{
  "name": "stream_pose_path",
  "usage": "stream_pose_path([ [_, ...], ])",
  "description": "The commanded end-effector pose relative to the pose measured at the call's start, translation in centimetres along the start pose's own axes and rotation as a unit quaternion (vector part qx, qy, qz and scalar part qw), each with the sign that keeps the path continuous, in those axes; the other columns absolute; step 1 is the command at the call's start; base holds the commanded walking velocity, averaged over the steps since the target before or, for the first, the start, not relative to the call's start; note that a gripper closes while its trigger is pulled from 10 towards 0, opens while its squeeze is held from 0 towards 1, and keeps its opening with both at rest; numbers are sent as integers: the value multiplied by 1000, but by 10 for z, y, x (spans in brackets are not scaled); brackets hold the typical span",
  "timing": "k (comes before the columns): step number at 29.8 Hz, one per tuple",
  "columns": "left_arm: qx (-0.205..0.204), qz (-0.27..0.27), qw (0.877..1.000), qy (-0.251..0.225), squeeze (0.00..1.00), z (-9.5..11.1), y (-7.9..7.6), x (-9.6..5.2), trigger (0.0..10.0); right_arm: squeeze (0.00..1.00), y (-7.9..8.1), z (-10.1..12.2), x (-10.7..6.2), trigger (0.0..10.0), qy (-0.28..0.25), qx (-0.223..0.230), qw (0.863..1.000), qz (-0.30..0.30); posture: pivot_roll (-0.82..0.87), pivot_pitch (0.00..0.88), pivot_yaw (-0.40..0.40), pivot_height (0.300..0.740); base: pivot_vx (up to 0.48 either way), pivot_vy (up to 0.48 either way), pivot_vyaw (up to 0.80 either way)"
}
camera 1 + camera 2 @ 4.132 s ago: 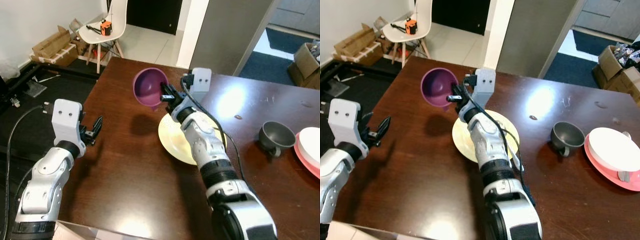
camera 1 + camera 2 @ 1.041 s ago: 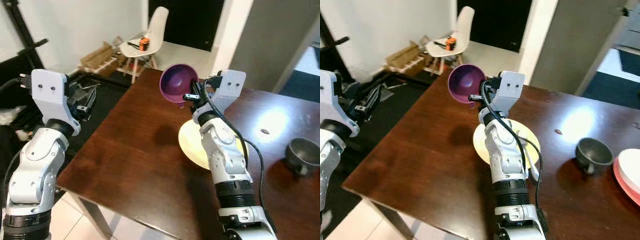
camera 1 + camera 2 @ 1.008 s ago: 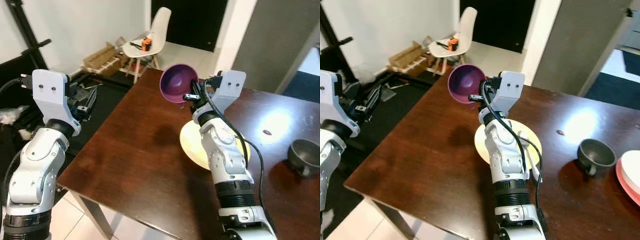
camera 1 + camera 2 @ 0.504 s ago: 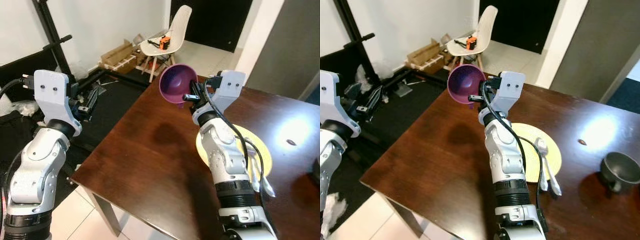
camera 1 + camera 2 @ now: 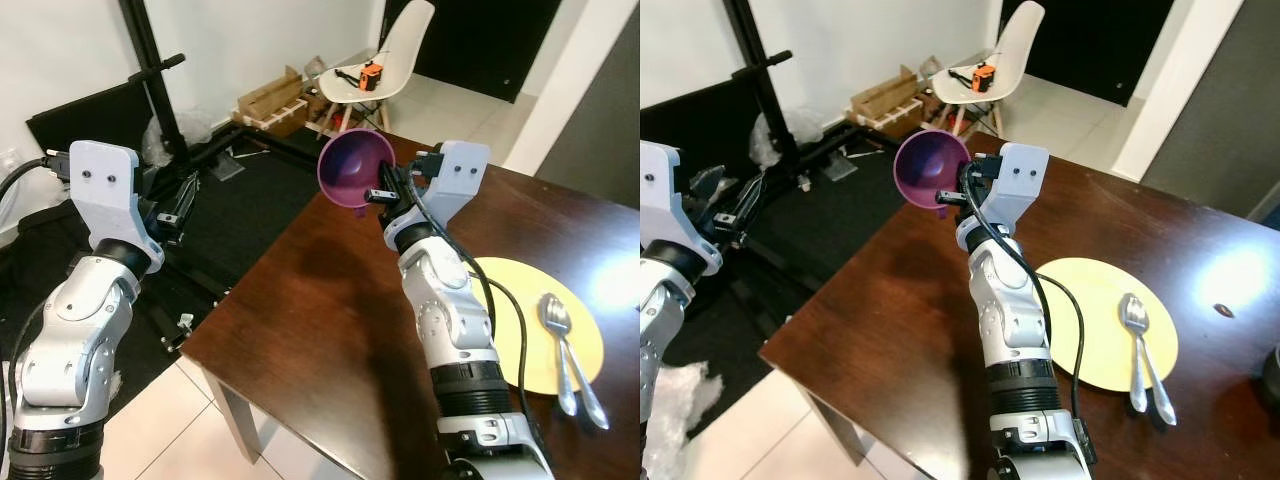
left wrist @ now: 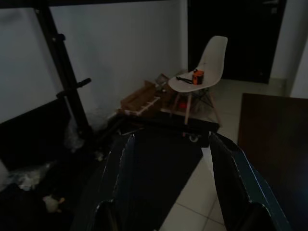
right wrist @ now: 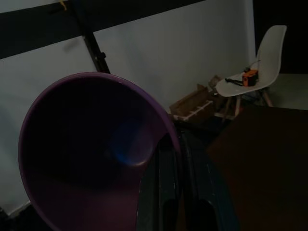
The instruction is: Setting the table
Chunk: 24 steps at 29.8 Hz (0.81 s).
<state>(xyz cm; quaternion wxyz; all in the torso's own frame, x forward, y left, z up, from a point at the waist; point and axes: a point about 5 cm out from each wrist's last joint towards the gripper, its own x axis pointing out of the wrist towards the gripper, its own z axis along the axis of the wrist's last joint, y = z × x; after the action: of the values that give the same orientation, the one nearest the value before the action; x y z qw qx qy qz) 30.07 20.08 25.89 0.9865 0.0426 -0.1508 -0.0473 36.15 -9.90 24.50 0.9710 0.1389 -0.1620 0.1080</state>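
While the dark brown wooden table [image 5: 330, 330] shows a smooth, glossy top with a soft reflection, the purple bowl [image 5: 350, 170] held above its far corner looks like matte plastic, round and deep, tipped on its side with its hollow facing away from the table. The right gripper [image 5: 385, 196] has its two black fingers [image 7: 168, 192] closed almost together on the bowl's rim, one inside and one outside, as the right wrist view shows. The bowl hangs in the air, clear of the table top.

On the table, toward the robot's right of the bowl, lies a flat, round, pale yellow plate [image 5: 520, 320]. A shiny metal spoon and fork rest side by side on the plate, their handles reaching past its near edge onto the wood.

The left gripper [image 6: 168, 211] is held up beyond the table's left edge, above a black floor mat [image 5: 210, 230]. Its fingers [image 6: 120, 183] are spread wide apart and hold nothing.

Beyond the table's far corner stands a white moulded chair [image 5: 385, 70] on slim wooden legs, with a small orange thing [image 5: 372, 75] on its seat. Cardboard boxes [image 5: 270, 100] lie beside the chair against the white wall.
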Motion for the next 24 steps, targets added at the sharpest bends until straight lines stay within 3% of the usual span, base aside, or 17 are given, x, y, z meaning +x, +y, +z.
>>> stream_pose_path([
  [1,4,0,1000,15,0,-7,0,-2,10000,0,-1,0,-3,10000,0,7,1000,-1,96,26,55,740,0,0,763],
  [24,4,0,1000,17,0,-9,0,-2,10000,0,-2,0,-2,10000,-1,10,1000,-4,95,29,56,740,0,0,763],
])
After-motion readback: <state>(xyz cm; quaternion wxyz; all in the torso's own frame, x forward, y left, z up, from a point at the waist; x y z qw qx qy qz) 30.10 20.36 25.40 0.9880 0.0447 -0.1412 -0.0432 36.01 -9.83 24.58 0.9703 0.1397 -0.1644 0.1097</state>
